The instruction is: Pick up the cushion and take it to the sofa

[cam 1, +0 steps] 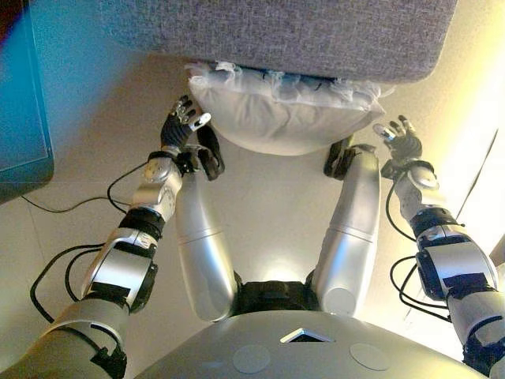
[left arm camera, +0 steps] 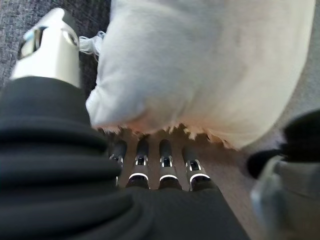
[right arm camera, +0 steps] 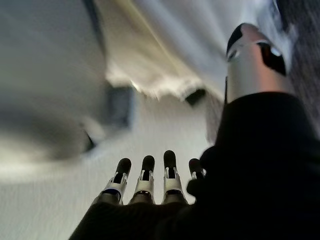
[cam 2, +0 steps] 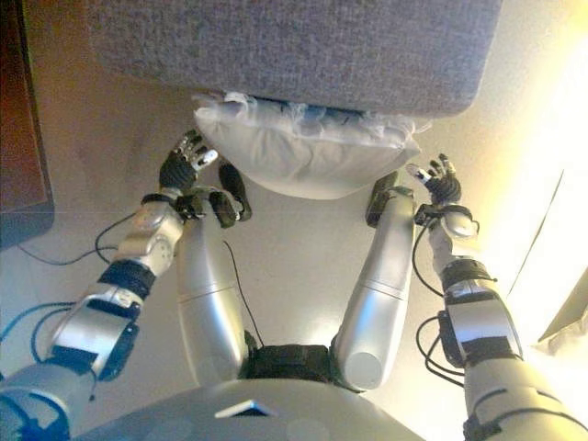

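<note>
A white cushion [cam 1: 280, 110] with a frilled edge lies on the floor against the front of the grey sofa [cam 1: 300, 31]; its far edge is hidden under the sofa's edge. My left hand [cam 1: 180, 122] is open beside the cushion's left end. In the left wrist view its straight fingers [left arm camera: 167, 170] reach the frilled edge of the cushion [left arm camera: 200, 75]. My right hand [cam 1: 402, 140] is open just off the cushion's right end, with a small gap between them. Its straight fingers [right arm camera: 145, 182] hold nothing in the right wrist view.
A dark cabinet [cam 1: 24, 95] stands on the floor to the left. The pale tiled floor [cam 1: 268, 189] lies between me and the sofa. A pale edge [cam 2: 570, 322] shows at the far right.
</note>
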Motion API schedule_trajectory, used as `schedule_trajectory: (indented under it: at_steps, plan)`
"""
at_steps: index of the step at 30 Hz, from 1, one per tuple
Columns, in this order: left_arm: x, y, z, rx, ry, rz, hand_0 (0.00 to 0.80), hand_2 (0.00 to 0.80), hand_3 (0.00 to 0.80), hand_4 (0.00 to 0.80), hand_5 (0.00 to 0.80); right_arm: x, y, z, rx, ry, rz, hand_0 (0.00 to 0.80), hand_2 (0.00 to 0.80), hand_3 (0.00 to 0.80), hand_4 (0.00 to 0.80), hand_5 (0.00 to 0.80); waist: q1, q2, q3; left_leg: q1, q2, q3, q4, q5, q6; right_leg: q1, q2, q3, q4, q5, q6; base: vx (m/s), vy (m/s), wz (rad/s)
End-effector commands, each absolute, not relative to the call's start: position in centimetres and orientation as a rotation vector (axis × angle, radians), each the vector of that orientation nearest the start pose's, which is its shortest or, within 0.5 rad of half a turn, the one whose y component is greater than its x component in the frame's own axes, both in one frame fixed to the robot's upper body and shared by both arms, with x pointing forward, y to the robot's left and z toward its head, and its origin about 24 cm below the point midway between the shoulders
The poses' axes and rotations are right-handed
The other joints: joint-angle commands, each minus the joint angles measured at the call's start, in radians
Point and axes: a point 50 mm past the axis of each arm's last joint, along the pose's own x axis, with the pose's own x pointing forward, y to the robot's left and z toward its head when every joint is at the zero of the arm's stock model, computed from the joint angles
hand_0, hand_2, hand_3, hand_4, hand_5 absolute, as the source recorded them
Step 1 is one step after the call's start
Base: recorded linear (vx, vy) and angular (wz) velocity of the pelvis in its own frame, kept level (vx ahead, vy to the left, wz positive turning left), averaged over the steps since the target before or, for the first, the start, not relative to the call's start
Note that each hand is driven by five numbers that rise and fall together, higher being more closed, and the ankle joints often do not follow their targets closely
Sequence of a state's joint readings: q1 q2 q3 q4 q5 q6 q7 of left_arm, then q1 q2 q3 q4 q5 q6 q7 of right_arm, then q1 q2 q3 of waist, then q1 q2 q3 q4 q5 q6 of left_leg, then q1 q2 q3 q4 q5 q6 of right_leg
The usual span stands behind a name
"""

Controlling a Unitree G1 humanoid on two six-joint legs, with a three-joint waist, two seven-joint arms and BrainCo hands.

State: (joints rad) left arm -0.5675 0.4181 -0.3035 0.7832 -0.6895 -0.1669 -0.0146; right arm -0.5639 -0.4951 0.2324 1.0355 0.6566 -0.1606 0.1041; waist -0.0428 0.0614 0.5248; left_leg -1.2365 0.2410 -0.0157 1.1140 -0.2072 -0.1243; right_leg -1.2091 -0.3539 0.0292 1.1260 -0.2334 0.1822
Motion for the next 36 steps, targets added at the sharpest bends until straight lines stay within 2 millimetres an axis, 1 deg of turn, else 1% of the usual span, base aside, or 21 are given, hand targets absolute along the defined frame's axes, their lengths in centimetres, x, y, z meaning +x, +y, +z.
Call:
schedule_trajectory:
  at_steps: [1,4,7,11,13,19,20,21,22,23,24,26,27,29,32,36]
  plan:
    - [35.1,21.0,4.9,-0.079,0.15,-0.061,0.0,0.0,0.0,0.0,0.0,33.0,-26.1,2.5,-0.023,0.289,0.046,0.0,0.0,0.0,0.0,0.0,-0.014,0.0,-0.022,0.009,0.01,0.0,0.013,-0.058,0.009,-0.014,-0.007,0.02,-0.039,0.081,-0.012,0.009,-0.002,0.04]
    - [35.5,20.9,5.4,-0.059,0.166,-0.099,0.0,0.0,0.0,0.0,0.0,33.7,-25.2,3.0,-0.116,0.31,0.133,0.0,0.0,0.0,0.0,0.0,-0.012,0.003,-0.021,-0.006,0.014,-0.001,0.034,-0.061,0.007,-0.028,-0.016,0.025,-0.023,0.075,-0.013,0.003,-0.002,0.01]
    - [35.9,20.9,5.7,-0.026,0.179,-0.12,0.0,0.0,0.0,0.0,0.0,34.4,-25.0,3.7,-0.188,0.315,0.153,0.0,0.0,0.0,0.0,0.0,-0.009,0.006,-0.022,-0.018,0.019,-0.002,0.056,-0.066,0.006,-0.041,-0.021,0.032,-0.005,0.067,-0.015,0.035,-0.005,0.04]
    - [36.8,20.8,6.6,-0.021,0.188,-0.118,0.0,0.0,0.0,0.0,0.0,35.9,-24.5,5.6,-0.226,0.282,0.143,0.0,0.0,0.0,0.0,0.0,-0.012,0.009,-0.021,-0.053,0.02,-0.008,0.089,-0.076,0.004,-0.075,-0.016,0.045,0.023,0.055,-0.018,0.0,0.0,0.0]
    - [37.3,20.8,7.1,0.021,0.2,-0.119,0.0,0.0,0.0,0.0,0.0,36.6,-24.3,6.7,-0.244,0.265,0.133,0.0,0.0,0.0,0.0,0.0,-0.016,0.013,-0.018,-0.074,0.022,-0.008,0.105,-0.081,0.004,-0.096,-0.014,0.051,0.037,0.048,-0.019,0.0,0.0,0.0]
    - [38.4,20.6,8.6,0.125,0.211,-0.148,0.0,0.0,0.0,0.0,0.0,38.1,-23.6,9.0,-0.317,0.237,0.151,0.0,0.0,0.0,0.0,0.0,-0.021,0.015,-0.006,-0.121,0.027,-0.012,0.152,-0.099,0.005,-0.141,-0.015,0.06,0.069,0.032,-0.025,-0.028,0.001,0.02]
    - [38.6,20.4,8.9,0.155,0.21,-0.156,0.069,0.069,0.069,0.069,0.069,38.3,-23.4,9.4,-0.342,0.229,0.169,0.0,0.0,0.0,0.0,0.0,-0.023,0.014,-0.005,-0.131,0.027,-0.014,0.157,-0.1,0.005,-0.149,-0.013,0.062,0.073,0.031,-0.026,-0.046,-0.015,0.02]
    - [38.8,20.3,9.4,0.175,0.203,-0.161,0.8,0.8,0.8,0.8,0.8,38.6,-23.0,9.9,-0.369,0.221,0.186,0.0,0.0,0.0,0.0,0.0,-0.023,0.013,-0.005,-0.145,0.027,-0.017,0.164,-0.1,0.005,-0.16,-0.011,0.063,0.076,0.031,-0.027,-0.049,-0.015,0.01]
    - [39.0,20.1,9.9,0.184,0.193,-0.169,0.8,0.8,0.8,0.8,0.8,38.8,-22.7,10.2,-0.396,0.216,0.199,0.722,0.722,0.722,0.722,0.722,-0.023,0.012,-0.005,-0.155,0.026,-0.018,0.168,-0.101,0.005,-0.169,-0.01,0.065,0.08,0.029,-0.028,-0.048,-0.017,0.0]
    - [39.2,19.9,10.3,0.187,0.184,-0.178,0.8,0.8,0.8,0.8,0.8,38.9,-22.5,10.5,-0.421,0.21,0.211,0.8,0.8,0.8,0.8,0.8,-0.024,0.01,-0.005,-0.163,0.026,-0.019,0.172,-0.101,0.006,-0.176,-0.009,0.065,0.081,0.029,-0.029,-0.049,-0.023,-0.01]
    - [39.6,19.3,11.0,0.186,0.163,-0.195,0.8,0.8,0.8,0.8,0.8,39.1,-22.0,10.9,-0.446,0.195,0.231,0.8,0.8,0.8,0.8,0.8,-0.025,0.008,-0.005,-0.174,0.026,-0.022,0.174,-0.101,0.006,-0.186,-0.008,0.066,0.082,0.029,-0.029,-0.043,-0.03,0.0]
    - [39.8,18.8,11.7,0.193,0.142,-0.217,0.8,0.8,0.8,0.8,0.8,39.3,-21.5,11.2,-0.46,0.177,0.238,0.8,0.8,0.8,0.8,0.8,-0.026,0.006,-0.005,-0.183,0.024,-0.024,0.174,-0.102,0.004,-0.193,-0.009,0.065,0.077,0.031,-0.029,-0.037,-0.034,0.02]
    - [39.9,18.1,12.0,0.197,0.13,-0.231,0.8,0.8,0.8,0.8,0.8,39.4,-21.0,11.5,-0.462,0.164,0.245,0.8,0.8,0.8,0.8,0.8,-0.025,0.003,-0.005,-0.184,0.021,-0.026,0.17,-0.101,0.004,-0.193,-0.009,0.063,0.07,0.036,-0.027,0.0,0.0,0.0]
    - [39.9,17.6,12.0,0.203,0.124,-0.242,0.8,0.8,0.8,0.8,0.8,39.5,-20.6,11.6,-0.457,0.157,0.248,0.8,0.8,0.8,0.8,0.8,-0.024,0.002,-0.005,-0.184,0.018,-0.028,0.168,-0.1,0.003,-0.192,-0.009,0.061,0.065,0.04,-0.026,0.0,0.0,0.0]
    - [39.9,17.0,12.0,0.218,0.125,-0.252,0.8,0.8,0.8,0.8,0.8,39.4,-20.1,11.3,-0.461,0.164,0.257,0.8,0.8,0.8,0.8,0.8,-0.025,-0.002,-0.005,-0.184,0.014,-0.033,0.166,-0.095,0.002,-0.191,-0.002,0.064,0.058,0.051,-0.023,0.0,0.0,0.0]
    - [39.7,17.1,11.6,0.21,0.128,-0.232,0.8,0.8,0.8,0.8,0.8,39.2,-19.9,10.7,-0.463,0.167,0.25,0.8,0.8,0.8,0.8,0.8,-0.025,-0.005,-0.005,-0.177,0.017,-0.039,0.168,-0.085,-0.002,-0.184,0.003,0.07,0.059,0.062,-0.02,0.004,0.008,-0.01]
